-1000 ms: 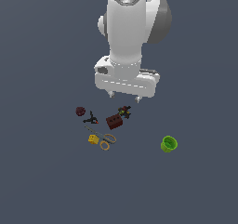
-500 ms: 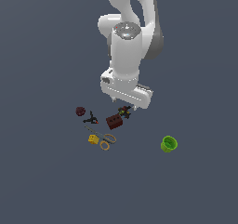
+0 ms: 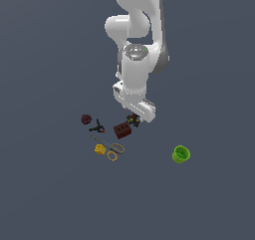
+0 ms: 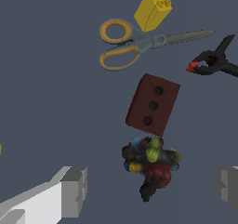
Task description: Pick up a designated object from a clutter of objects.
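at center of the exterior view, gripper (image 3: 134, 118) hangs spread wide, empty, over spiky toy (image 4: 151, 163), w/ brown brick (image 4: 153, 105) just beside it.

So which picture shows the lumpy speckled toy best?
The wrist view: the speckled toy fills the middle, its coloured bumps clear, between the open tool's fingers. In the exterior view it is a tiny dark blob beside the tool.

A plain grey floor (image 3: 50, 194) carries a brown brick (image 3: 122, 130), with a speckled toy (image 3: 132, 119), black clamp (image 3: 97, 128), maroon ball (image 3: 86, 119), scissors (image 3: 112, 150) and yellow block (image 3: 100, 149) near it, and a green cup (image 3: 181, 154) well apart.
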{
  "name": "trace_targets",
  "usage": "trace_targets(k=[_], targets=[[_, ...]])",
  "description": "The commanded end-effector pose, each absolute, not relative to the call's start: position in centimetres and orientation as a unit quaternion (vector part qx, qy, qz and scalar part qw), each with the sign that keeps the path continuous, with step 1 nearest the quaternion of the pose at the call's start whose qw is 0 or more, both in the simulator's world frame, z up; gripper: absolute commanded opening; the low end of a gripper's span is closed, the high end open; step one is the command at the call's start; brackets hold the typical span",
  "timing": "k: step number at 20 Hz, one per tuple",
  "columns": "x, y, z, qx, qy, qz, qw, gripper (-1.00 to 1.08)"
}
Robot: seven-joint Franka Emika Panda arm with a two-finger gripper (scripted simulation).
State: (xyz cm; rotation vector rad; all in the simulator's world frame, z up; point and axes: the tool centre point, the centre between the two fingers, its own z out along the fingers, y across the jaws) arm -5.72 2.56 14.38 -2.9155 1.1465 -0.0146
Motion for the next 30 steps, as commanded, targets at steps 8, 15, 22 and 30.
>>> trace_targets(k=[8,15,22,30], targets=[[-8.6,2.7,10.8,-0.898,0.441,-0.001,0.001,1.0],[-9.5,2.7,9.8,-0.887,0.462,0.0,0.0,1.0],[-9.5,2.7,9.4,-0.887,0.461,0.0,0.0,1.0],[-9.6,2.7,6.3,-0.887,0.462,0.0,0.0,1.0]])
